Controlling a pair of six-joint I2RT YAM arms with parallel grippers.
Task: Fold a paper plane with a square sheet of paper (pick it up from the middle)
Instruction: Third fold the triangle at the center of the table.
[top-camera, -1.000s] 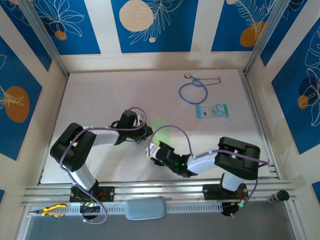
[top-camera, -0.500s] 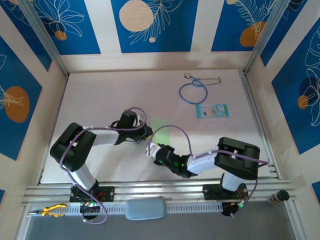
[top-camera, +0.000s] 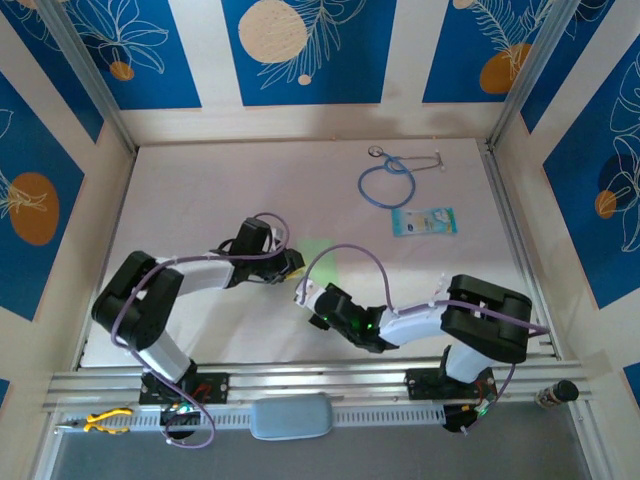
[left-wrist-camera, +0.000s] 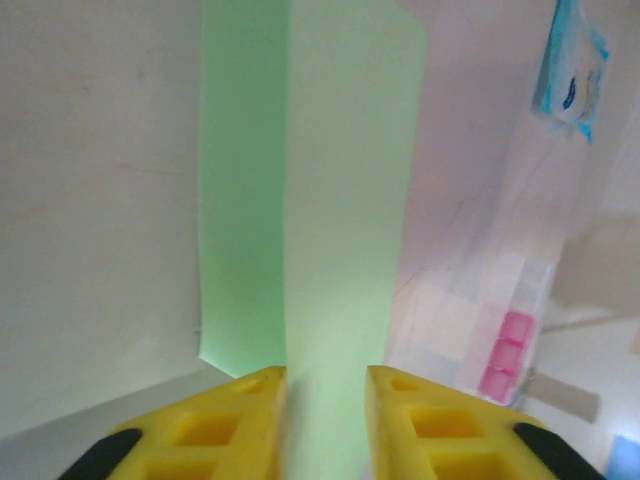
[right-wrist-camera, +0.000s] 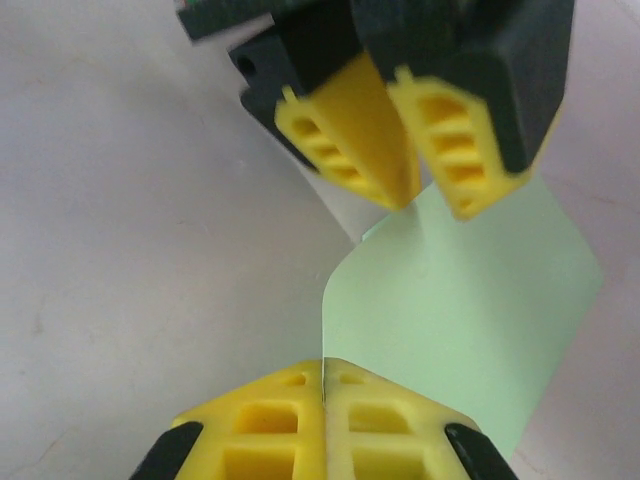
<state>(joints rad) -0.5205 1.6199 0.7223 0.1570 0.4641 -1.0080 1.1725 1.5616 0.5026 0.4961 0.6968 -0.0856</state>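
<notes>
The square sheet of paper (top-camera: 318, 250), light green, is lifted off the white table between both grippers, bent along a lengthwise crease. My right gripper (top-camera: 303, 297) is shut on its near edge; in the right wrist view the edge (right-wrist-camera: 323, 340) runs straight into the closed yellow fingertips (right-wrist-camera: 323, 368). My left gripper (top-camera: 294, 267) faces it from the far side (right-wrist-camera: 435, 200). In the left wrist view the raised half of the sheet (left-wrist-camera: 340, 200) passes through a narrow gap in the left gripper (left-wrist-camera: 325, 378), whose yellow fingers stand slightly apart.
A blue stethoscope (top-camera: 387, 183) lies at the back right, with a teal-and-white card (top-camera: 424, 221) (left-wrist-camera: 570, 65) just in front of it. A pale strip with pink squares (left-wrist-camera: 512, 340) lies right of the paper. Yellow pliers (top-camera: 100, 421) rest on the front rail.
The left arm's elbow has dropped toward the lower left and the right wrist has edged slightly up and right. The paper stays held between the grippers.
</notes>
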